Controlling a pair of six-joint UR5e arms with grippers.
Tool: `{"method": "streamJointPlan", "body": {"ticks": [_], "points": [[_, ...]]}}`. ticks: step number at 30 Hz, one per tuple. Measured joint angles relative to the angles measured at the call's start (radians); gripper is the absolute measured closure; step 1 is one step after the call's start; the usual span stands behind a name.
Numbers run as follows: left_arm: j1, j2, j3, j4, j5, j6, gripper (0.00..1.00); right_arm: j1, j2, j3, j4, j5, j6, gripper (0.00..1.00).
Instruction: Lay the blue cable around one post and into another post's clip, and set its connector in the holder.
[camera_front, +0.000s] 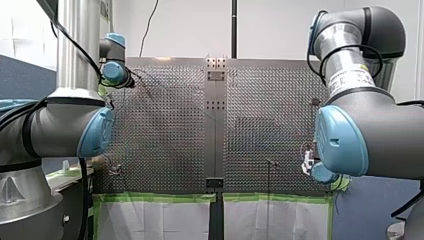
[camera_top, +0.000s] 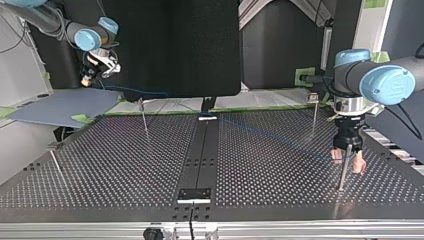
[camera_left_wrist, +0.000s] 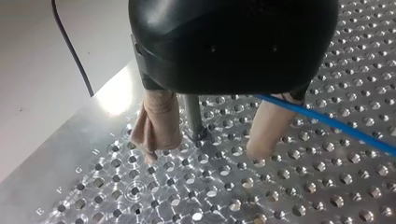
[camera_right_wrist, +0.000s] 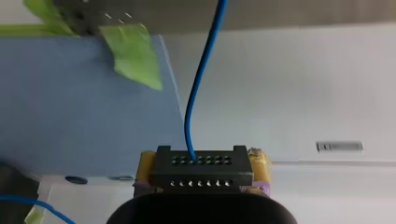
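1. My left end effector (camera_left_wrist: 203, 151) is hanging wide open, straddling the post (camera_left_wrist: 193, 116) and gripping nothing.
2. The blue cable (camera_left_wrist: 327, 122) is running just beside that post; I'd be holding it low and taut.
3. My right end effector (camera_right_wrist: 201, 169) is clamping the connector (camera_right_wrist: 201, 178) well away from the post, beyond the tabletop (camera_top: 150, 165); a slow sweep looks wise.

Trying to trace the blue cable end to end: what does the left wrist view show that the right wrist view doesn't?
Only the left wrist view: my left gripper, beige-padded fingers open either side of a post on the perforated table. Only the right wrist view: my right gripper, yellow pads shut on the black connector, green tape beyond. Both: the blue cable, passing one left finger and rising out of the connector.
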Motion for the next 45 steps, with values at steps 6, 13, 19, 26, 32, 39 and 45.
{"method": "streamJointPlan", "body": {"ticks": [6,13,19,26,32,39,45], "points": [[-0.002,0.0,0.0,0.0,0.0,0.0,0.0,0.029,0.002,0.058,-0.058,-0.058,-0.052,1.0],[-0.004,0.0,0.0,0.0,0.0,0.0,0.0,0.052,0.002,0.128,-0.128,-0.128,-0.052,1.0],[-0.005,0.0,0.0,0.0,0.0,0.003,0.0,0.045,0.002,0.163,-0.156,-0.182,-0.01,1.0],[-0.006,0.0,0.0,0.0,0.0,0.003,0.0,0.037,0.004,0.116,-0.104,-0.245,0.015,1.0],[-0.008,0.0,0.0,0.0,-0.003,0.003,0.0,0.03,0.005,0.062,-0.069,-0.299,0.024,1.0],[-0.009,0.0,0.0,0.0,-0.003,0.003,0.0,0.03,0.046,-0.003,-0.027,-0.365,0.002,1.0],[-0.013,0.0,0.0,0.0,-0.004,0.003,0.0,0.026,0.087,-0.054,0.027,-0.42,-0.026,1.0]]}}
